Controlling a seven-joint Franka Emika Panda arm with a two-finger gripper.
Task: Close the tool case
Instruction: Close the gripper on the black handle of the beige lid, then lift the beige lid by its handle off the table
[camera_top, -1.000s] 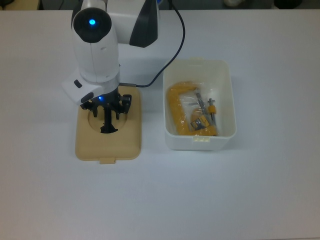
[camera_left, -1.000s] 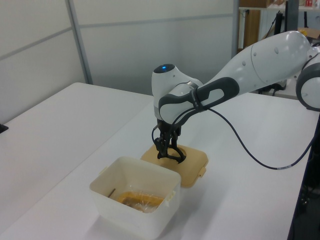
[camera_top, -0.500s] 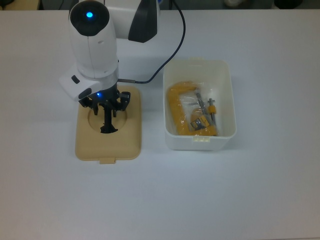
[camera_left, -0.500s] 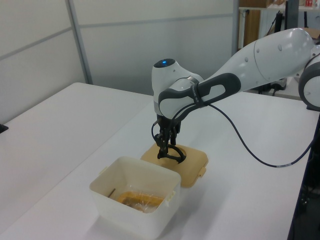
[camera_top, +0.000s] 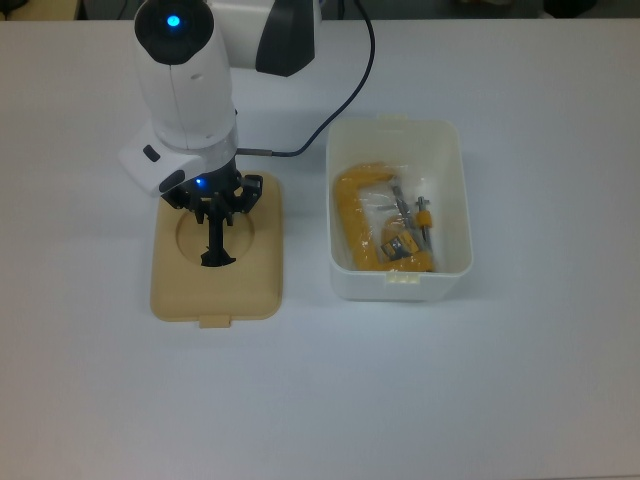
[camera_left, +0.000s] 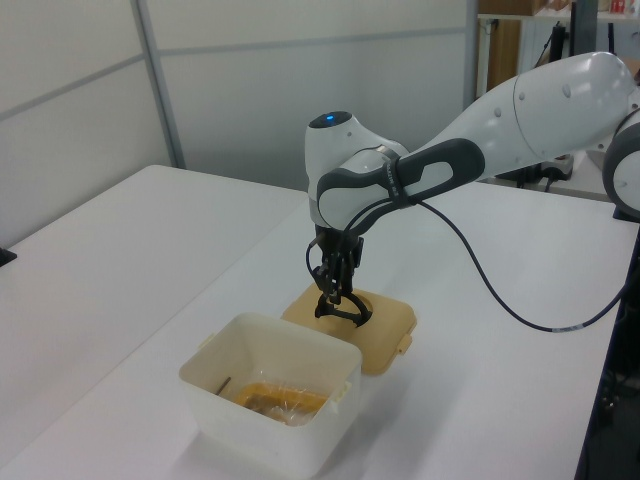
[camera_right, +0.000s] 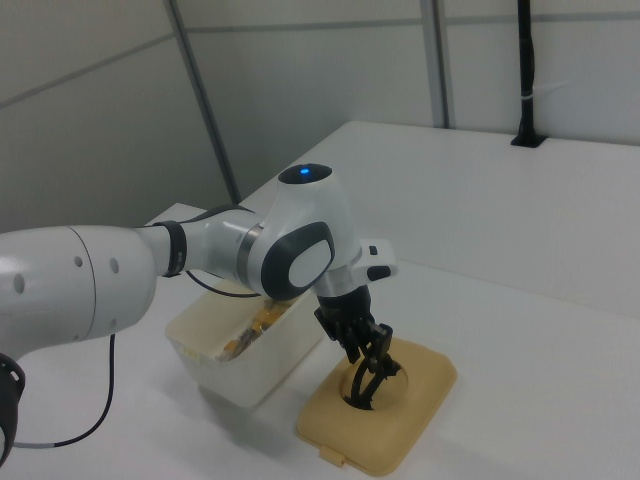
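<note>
Tan plastic, the lid (camera_top: 216, 262) lies flat on the white table (camera_top: 520, 380) at the top view's left, apart from the tub (camera_top: 399, 212). Its latch tab juts from the edge at the bottom of the top view. In its round recess the black handle (camera_top: 215, 247) stands upright. The gripper (camera_top: 214, 205) hangs straight over that handle, its fingers (camera_right: 372, 352) at the handle's upper end, though whether they are clamped on it, and how tightly, cannot be told.

A strip of bare table separates the lid from the tub, which sits to the right in the top view, open side up. Inside it lie a yellow clamp (camera_top: 360, 225) and smaller parts in clear wrap (camera_top: 405, 232). Latch tabs show on the tub's short edges, top and bottom in the top view.

A black cable (camera_top: 345, 95) loops from the arm over the table, passing beside the tub's upper left corner in the top view.

Wide bare table surrounds both pieces, most of it below and to the top view's right. No writing can be read.
</note>
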